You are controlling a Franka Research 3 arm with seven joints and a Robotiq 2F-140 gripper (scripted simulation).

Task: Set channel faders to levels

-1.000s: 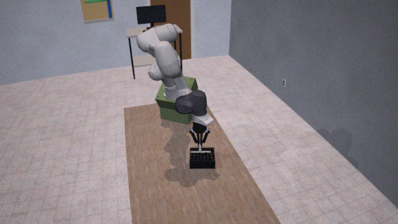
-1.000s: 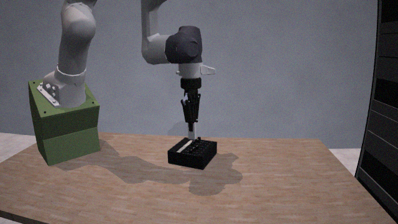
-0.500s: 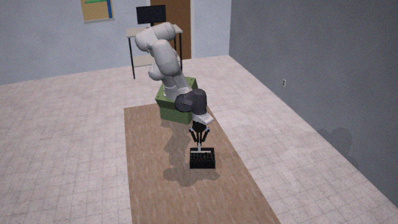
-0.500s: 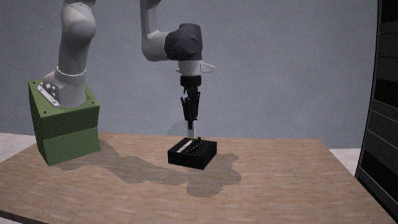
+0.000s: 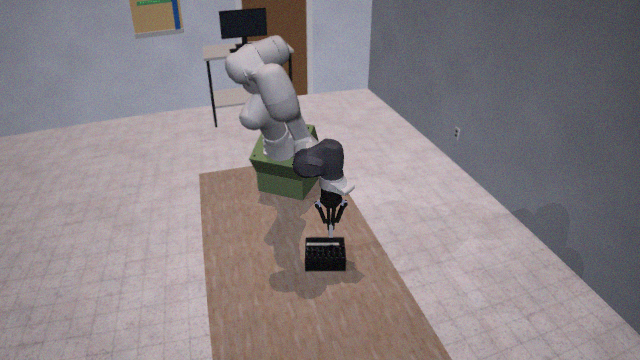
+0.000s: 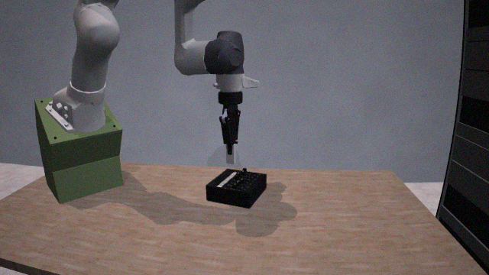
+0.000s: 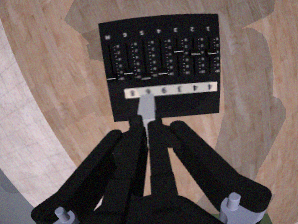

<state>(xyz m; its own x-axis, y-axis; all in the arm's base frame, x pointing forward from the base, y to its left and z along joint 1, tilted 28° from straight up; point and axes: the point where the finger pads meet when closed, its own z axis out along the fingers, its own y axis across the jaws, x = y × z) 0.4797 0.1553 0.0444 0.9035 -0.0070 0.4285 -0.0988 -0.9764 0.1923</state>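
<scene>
The black lighting desk stands flat on the wooden table. A white tape strip runs along one edge, with a row of several faders beside it; their caps stand at different heights, and the written levels are too small to read. My gripper is shut on nothing, fingers pointing straight down. It hangs a short way above the tape edge of the desk, clear of the caps.
The green robot base stands at the far end of the table, behind the desk. A dark shelf unit rises past the table's right edge.
</scene>
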